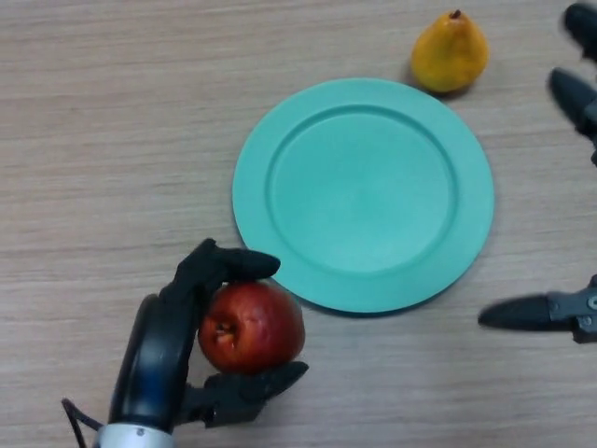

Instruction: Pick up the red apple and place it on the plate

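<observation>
Nearest us, by the table's [84, 140] near edge, our left hand [163, 359] has its fingers and thumb curled round the red apple [252, 327], one above and one below, so the fruit sits clamped against the palm. We judge that this wrap serves the lift: the apple is round and would roll from a looser hold. We cannot tell whether it is resting on the table or just off it. The apple lies just beside the near left rim of the plate [466, 187], outside it, so the carry looks short.

The plate sits mid-table, bare, ready to receive the fruit. At the table's right edge our right hand [569, 98] shows only as straight, spread fingers, holding nothing, kept clear of the plate.

Farthest, a yellow pear [451, 53] stands just beyond the plate's far rim.

We count one apple, one plate, one pear, two hands.
</observation>
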Robot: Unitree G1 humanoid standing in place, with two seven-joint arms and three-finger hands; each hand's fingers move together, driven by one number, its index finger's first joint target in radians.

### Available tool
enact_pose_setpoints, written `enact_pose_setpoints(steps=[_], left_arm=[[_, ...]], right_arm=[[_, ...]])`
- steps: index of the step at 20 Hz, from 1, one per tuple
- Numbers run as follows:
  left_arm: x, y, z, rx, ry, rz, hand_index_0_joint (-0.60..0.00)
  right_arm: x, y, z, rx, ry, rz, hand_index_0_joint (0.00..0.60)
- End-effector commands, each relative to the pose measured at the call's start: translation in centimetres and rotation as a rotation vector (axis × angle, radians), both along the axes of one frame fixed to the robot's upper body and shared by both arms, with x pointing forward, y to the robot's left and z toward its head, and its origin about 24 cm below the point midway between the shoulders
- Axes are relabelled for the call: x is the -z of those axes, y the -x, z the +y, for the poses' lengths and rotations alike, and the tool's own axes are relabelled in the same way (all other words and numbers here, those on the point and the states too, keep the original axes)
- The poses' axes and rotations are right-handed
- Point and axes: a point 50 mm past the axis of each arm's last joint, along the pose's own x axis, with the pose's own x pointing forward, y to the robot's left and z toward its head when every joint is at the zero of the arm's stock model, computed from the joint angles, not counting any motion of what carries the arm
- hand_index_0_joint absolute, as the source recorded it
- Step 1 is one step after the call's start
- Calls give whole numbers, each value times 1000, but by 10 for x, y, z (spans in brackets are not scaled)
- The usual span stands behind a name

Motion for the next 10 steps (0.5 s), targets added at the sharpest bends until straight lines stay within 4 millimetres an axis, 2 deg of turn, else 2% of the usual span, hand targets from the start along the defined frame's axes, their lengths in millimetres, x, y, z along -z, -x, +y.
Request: enact_pose_setpoints(steps=[1,2,4,5,10], left_arm=[[-51,-10,-1,54,-67,-270,-600],[-63,-21,-2,60,-101,-338,-600],[-70,-41,-3,66,-140,-368,-600],[-69,-53,-7,77,-204,-376,-600],[-58,-98,-21,142,-216,-378,-600]], right_arm=[[-32,20,-4,-16,-26,-263,50],[-32,20,-4,-18,-32,-264,2],[-34,21,-6,-19,-31,-265,0],[-35,21,-6,-18,-26,-268,0],[-32,24,-8,-4,-24,-281,0]])
